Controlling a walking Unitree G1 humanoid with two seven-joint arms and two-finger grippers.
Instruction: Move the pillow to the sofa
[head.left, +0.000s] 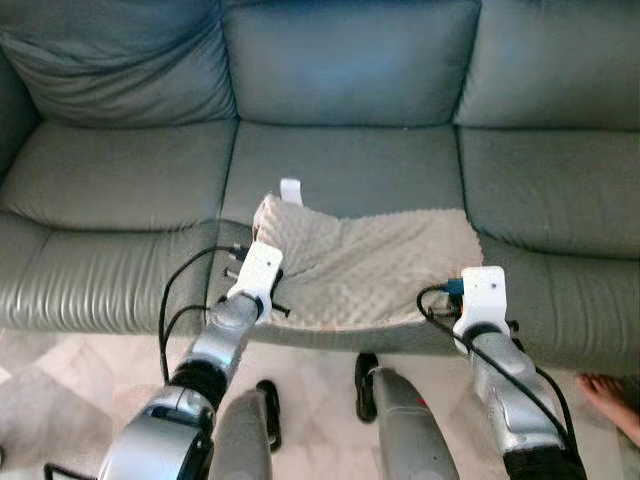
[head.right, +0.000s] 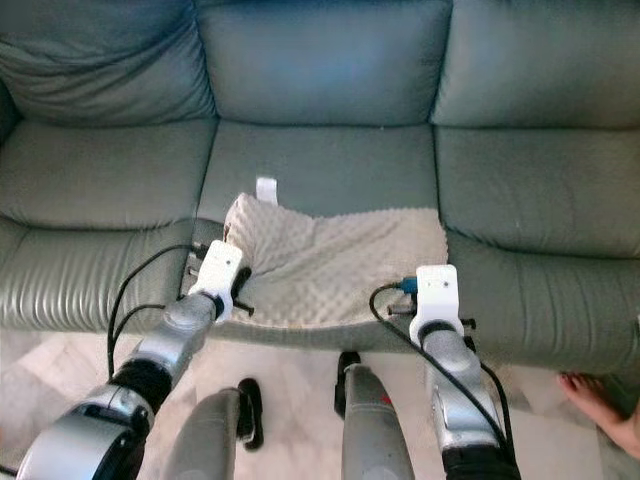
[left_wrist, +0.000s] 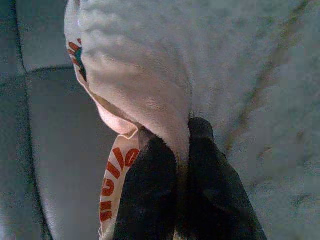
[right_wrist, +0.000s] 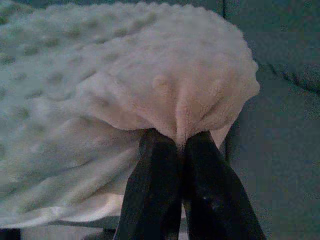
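Observation:
A cream, dimpled pillow (head.left: 375, 265) lies flat over the front edge of the middle seat of a grey-green leather sofa (head.left: 340, 165). My left gripper (left_wrist: 181, 145) is shut on the pillow's left corner, where a white label with orange letters (left_wrist: 114, 170) hangs down. My right gripper (right_wrist: 180, 142) is shut on a bunched fold at the pillow's right front corner (right_wrist: 200, 100). In the eye views both white wrists (head.left: 258, 268) (head.left: 482, 292) sit at the pillow's two front corners, with the fingers hidden under the wrists.
The sofa's three seat cushions and backrests span the view. A pale tiled floor (head.left: 320, 390) lies in front of the sofa. A person's bare foot (head.left: 610, 398) rests on the floor at the far right. My legs (head.left: 405, 420) stand close to the sofa's front.

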